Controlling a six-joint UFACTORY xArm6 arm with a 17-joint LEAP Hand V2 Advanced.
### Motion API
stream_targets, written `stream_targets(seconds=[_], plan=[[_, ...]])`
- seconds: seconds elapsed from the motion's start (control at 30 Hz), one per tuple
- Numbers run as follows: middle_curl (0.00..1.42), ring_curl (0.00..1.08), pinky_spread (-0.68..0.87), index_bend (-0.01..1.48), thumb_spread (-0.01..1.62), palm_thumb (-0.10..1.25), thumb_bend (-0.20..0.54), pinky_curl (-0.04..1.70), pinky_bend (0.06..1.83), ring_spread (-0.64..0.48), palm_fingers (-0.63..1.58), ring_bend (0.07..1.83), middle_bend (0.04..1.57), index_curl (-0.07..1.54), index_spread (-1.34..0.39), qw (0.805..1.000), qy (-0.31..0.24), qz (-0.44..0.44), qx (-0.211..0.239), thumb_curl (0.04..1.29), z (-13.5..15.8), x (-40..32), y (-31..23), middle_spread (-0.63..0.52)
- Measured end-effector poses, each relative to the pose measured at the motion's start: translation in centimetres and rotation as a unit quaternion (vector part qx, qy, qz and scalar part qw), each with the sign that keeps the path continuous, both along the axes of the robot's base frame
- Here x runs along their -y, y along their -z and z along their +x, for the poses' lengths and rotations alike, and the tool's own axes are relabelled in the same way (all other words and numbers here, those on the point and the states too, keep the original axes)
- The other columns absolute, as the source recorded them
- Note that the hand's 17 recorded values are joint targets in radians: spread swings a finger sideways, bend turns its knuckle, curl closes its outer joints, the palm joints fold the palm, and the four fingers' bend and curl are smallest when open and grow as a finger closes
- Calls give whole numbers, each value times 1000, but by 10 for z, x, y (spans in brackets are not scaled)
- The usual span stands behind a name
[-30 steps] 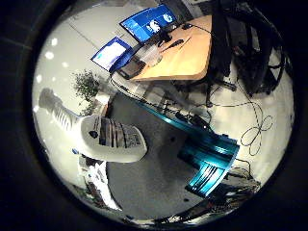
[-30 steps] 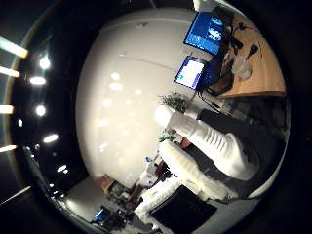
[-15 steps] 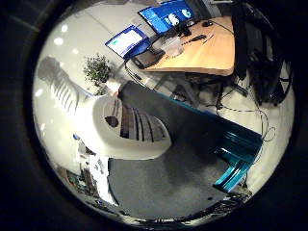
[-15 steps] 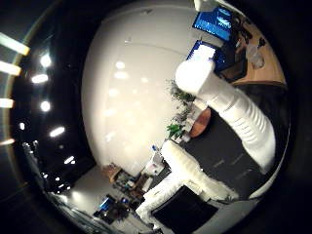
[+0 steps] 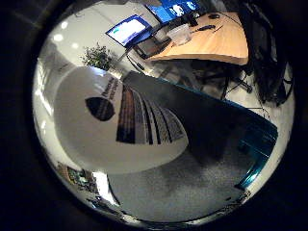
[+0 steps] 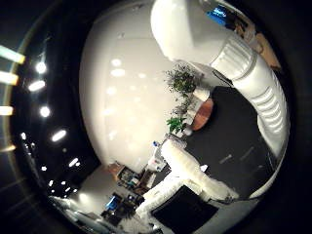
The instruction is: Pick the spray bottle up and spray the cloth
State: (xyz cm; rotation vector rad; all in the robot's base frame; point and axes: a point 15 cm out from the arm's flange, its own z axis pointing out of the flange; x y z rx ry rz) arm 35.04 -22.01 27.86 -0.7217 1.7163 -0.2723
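Since the spray bottle [image 5: 120, 125] fills the frame's left half, it lies close against my palm; its long axis runs across. My hand [image 6: 219, 53] is still uncurled beside it, I judge; no cloth shows.

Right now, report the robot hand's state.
Robot hand: cannot be told; spray bottle fills the palm view, so it is close to the palm.

This is an office or a lab workroom. A curved wooden desk [image 5: 216, 43] carries lit computer monitors [image 5: 127, 30] along its far edge, with a black office chair [image 5: 262, 53] just beside it. Potted plants [image 6: 183, 80] stand against the white wall [image 6: 117, 107], bright strip lights [image 6: 9, 53] run overhead, and the floor is pale.
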Motion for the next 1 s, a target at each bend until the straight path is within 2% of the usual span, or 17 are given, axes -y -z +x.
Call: stream_targets(seconds=[0.2, 0.37, 0.47, 0.5, 0.53, 0.57, 0.63, 0.7, 0.73, 0.77, 0.9, 1.0], plan=[[294, 247, 650, 157, 1079, 567, -23, 157, 881, 361, 197, 353, 205, 313, -95, 1000, -14, 11, -6, 478, 14, 4, 5, 236], [324, 285, 629, 137, 1070, 573, -22, 146, 890, 268, 357, 556, 269, 268, -144, 999, -35, 10, -6, 476, 26, -9, 4, 149], [368, 340, 542, 141, 1054, 607, -19, 118, 880, -6, 541, 787, 397, 246, -231, 999, -46, 11, -7, 478, 31, -17, 4, -48], [398, 360, 405, 168, 1046, 624, -19, 92, 874, -153, 648, 869, 480, 247, -296, 999, -49, 12, -7, 480, 32, -20, 4, -169], [415, 380, 294, 163, 1040, 634, -20, 85, 897, -232, 725, 929, 518, 247, -333, 998, -55, 14, -8, 480, 35, -25, 4, -235], [428, 394, 120, 145, 1022, 656, -14, 100, 995, -284, 918, 990, 554, 237, -373, 998, -60, 14, -8, 486, 37, -29, 4, -287], [478, 440, -285, 139, 960, 707, -18, 161, 1143, -366, 1071, 1080, 622, 230, -452, 998, -66, 15, -8, 503, 39, -34, 4, -396], [545, 482, -456, 176, 897, 739, -23, 218, 1192, -362, 1176, 1136, 730, 250, -502, 998, -69, 15, -7, 518, 40, -36, 4, -438], [562, 485, -470, 196, 884, 747, -24, 233, 1207, -356, 1216, 1136, 766, 262, -514, 997, -69, 15, -4, 522, 41, -37, 3, -438], [587, 495, -481, 239, 869, 761, -24, 253, 1221, -342, 1303, 1155, 812, 290, -528, 997, -69, 16, 0, 527, 43, -38, 2, -431], [672, 533, -469, 454, 842, 785, -28, 338, 1264, -288, 1314, 1237, 982, 436, -550, 997, -74, 18, 8, 538, 47, -43, -3, -372], [708, 553, -421, 677, 905, 729, -35, 379, 1282, -263, 1333, 1266, 1076, 546, -507, 997, -78, 14, 11, 534, 48, -45, -4, -328]])
